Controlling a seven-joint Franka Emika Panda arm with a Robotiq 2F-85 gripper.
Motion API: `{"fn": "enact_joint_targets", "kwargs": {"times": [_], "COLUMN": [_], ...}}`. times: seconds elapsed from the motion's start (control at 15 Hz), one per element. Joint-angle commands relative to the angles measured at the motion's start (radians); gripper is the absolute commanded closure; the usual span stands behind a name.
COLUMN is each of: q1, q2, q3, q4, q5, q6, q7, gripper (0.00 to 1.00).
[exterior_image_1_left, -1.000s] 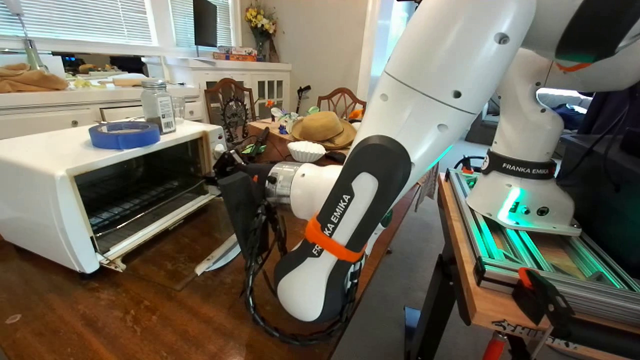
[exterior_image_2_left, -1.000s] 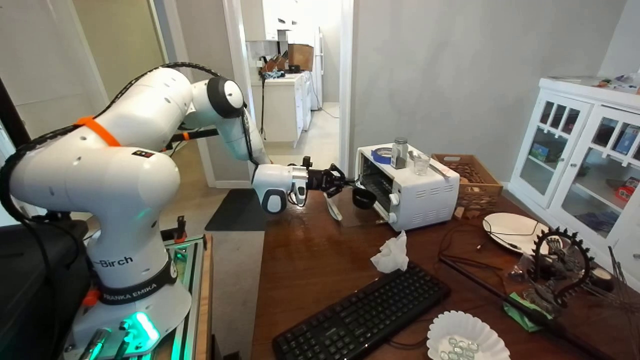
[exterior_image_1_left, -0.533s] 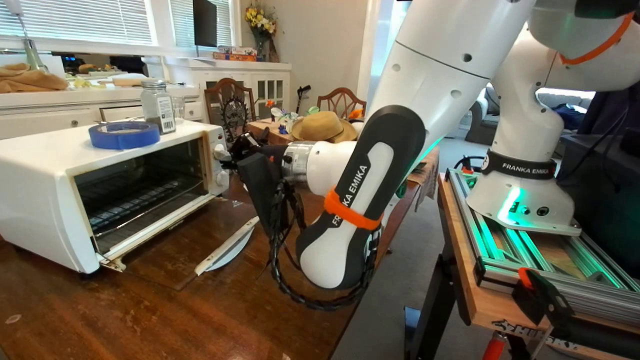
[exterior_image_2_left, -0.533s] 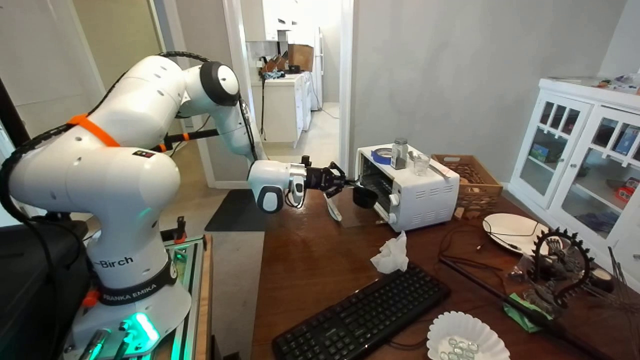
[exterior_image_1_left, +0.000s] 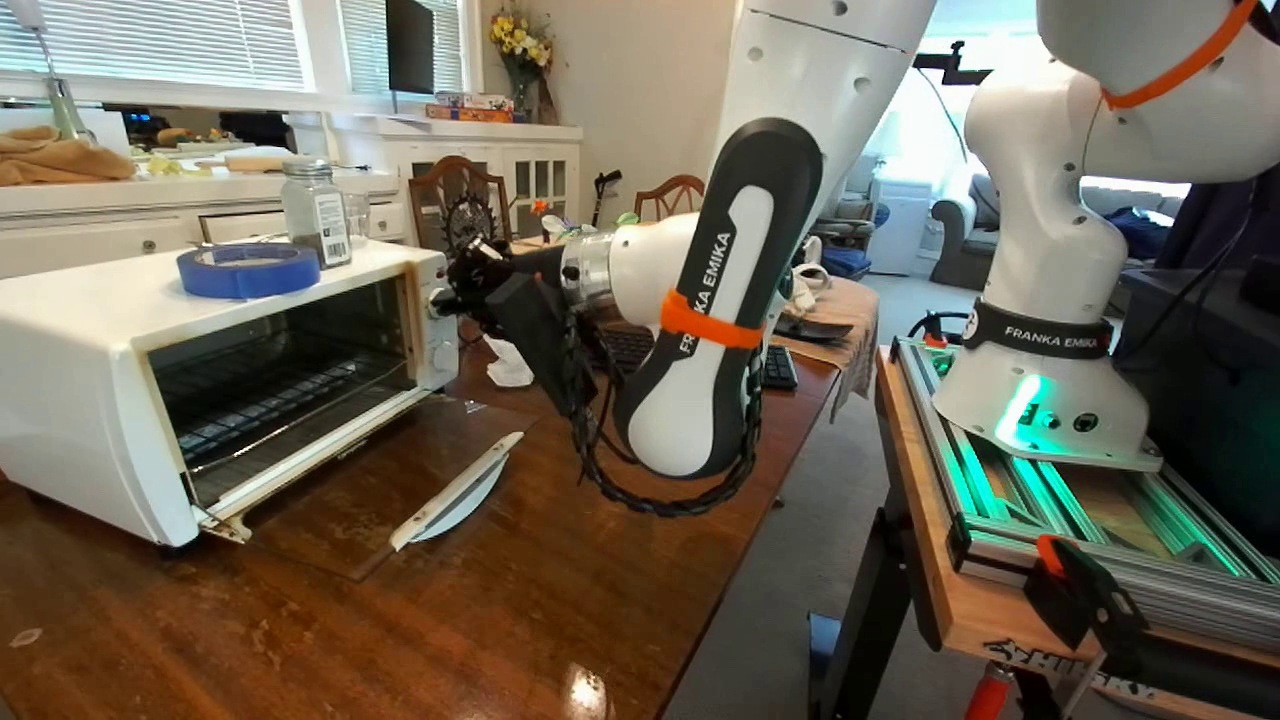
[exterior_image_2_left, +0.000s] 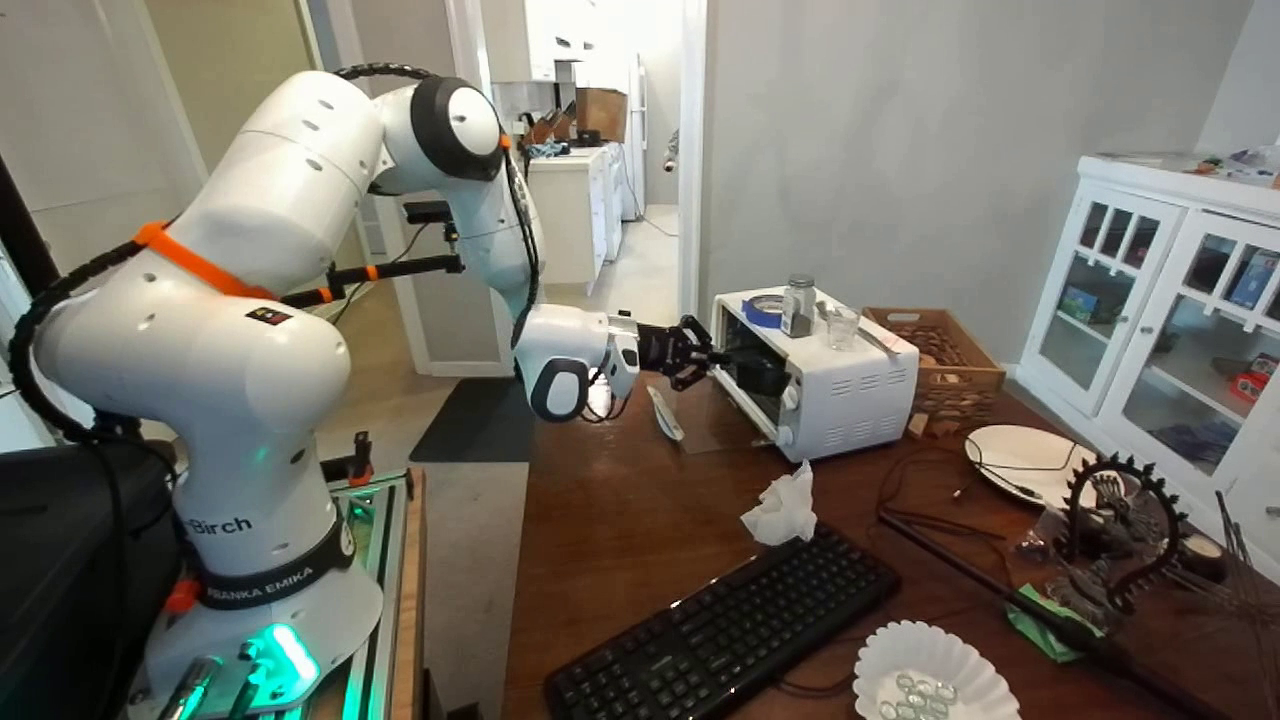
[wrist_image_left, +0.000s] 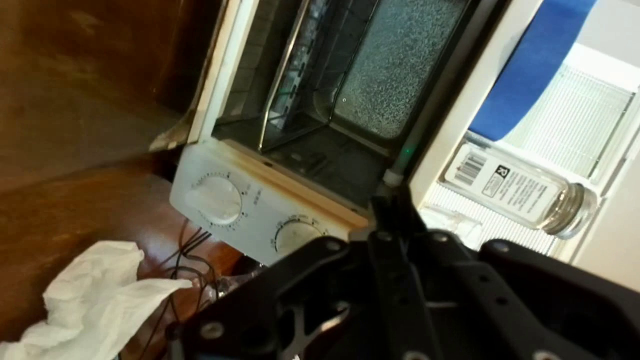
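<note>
My gripper is at the front of the white toaster oven, near its control-panel end. It holds a small black cup, which shows just beyond the fingertips and overlaps the oven's opening in this exterior view. The gripper hides the cup in an exterior view. In the wrist view the fingers are close together with something dark between the tips; I cannot make out the cup there. The oven's glass door hangs open, its white handle low over the table. A wire rack is inside.
Blue tape, a glass jar and a small glass stand on the oven. A crumpled tissue, a black keyboard, a fluted white bowl and a wicker basket are about the table.
The arm has risen, and the gripper with the black cup has moved up and closer to the oven. The cup was hanging in front of the oven and now overlaps its opening.
</note>
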Motion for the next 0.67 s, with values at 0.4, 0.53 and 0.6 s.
{"fn": "enact_joint_targets", "kwargs": {"times": [0.4, 0.53, 0.6], "q1": [-0.283, -0.344, -0.366], "q2": [-0.217, -0.256, -0.266], "q3": [0.211, 0.279, 0.298], "q4": [-0.187, -0.221, -0.232], "q5": [-0.181, -0.188, -0.192], "q6": [0.034, 0.024, 0.019], "q7": [-0.345, -0.412, -0.438], "gripper": [0.98, 0.98, 0.98]}}
